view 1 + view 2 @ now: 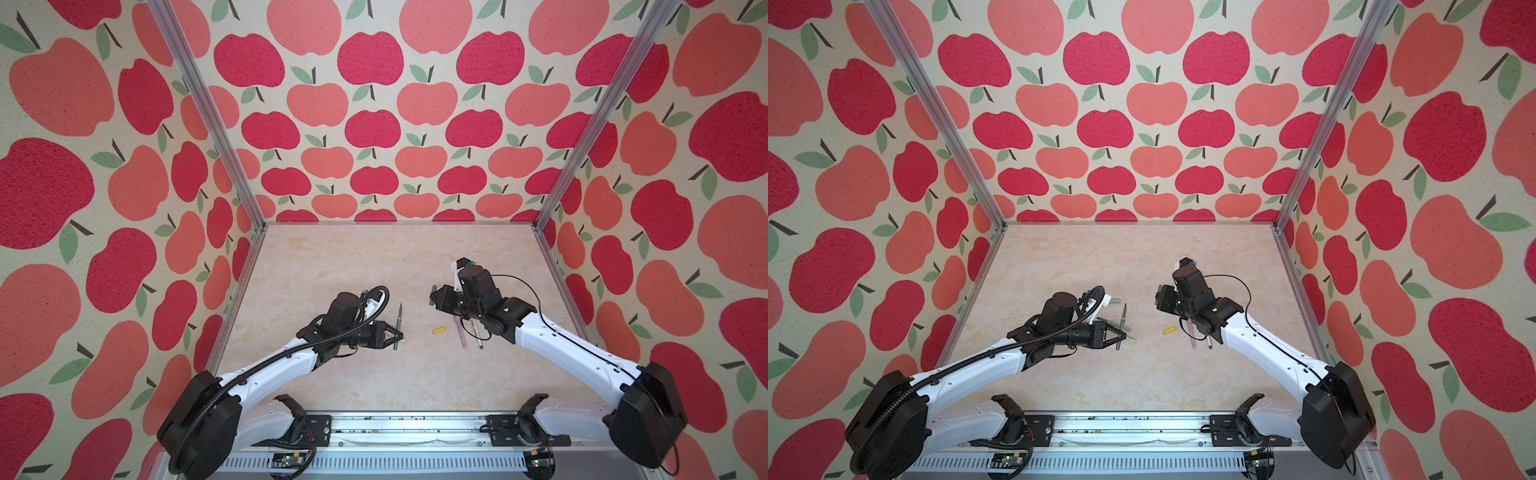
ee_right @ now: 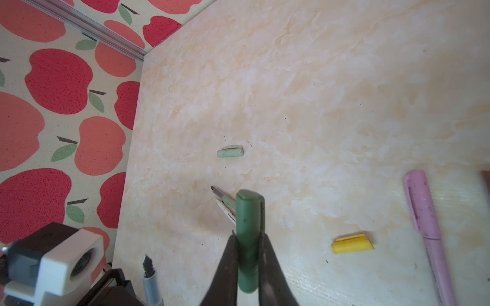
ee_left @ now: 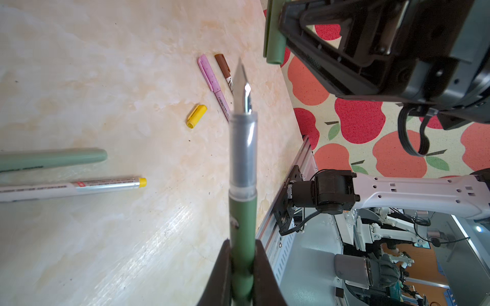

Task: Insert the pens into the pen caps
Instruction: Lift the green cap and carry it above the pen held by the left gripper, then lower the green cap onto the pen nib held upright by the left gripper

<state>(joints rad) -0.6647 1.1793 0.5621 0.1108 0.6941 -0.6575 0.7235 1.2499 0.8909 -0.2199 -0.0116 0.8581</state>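
L end effector [image 3: 242,267] clamped on dk-green pen [image 3: 243,212]; R end effector [image 2: 248,254] clamped on dk-green cap [image 2: 249,220].
You've got the pen by its barrel, nib bare; cap held apart from it, both above desk [image 1: 353,257]. Yellow cap [image 1: 439,331] lies on desk btw them, pink pen [image 1: 460,334] just beside it.

The walls [image 1: 374,124] show red and pink apples with green leaves. The table [image 1: 353,257] is creamy marble. One cap [image 1: 439,331] is yellow.

left fingers [image 1: 1116,339] clamped on dark green pen [image 1: 1122,322] | yellow cap [image 1: 1169,331] on table [image 1: 1121,257], right of pen
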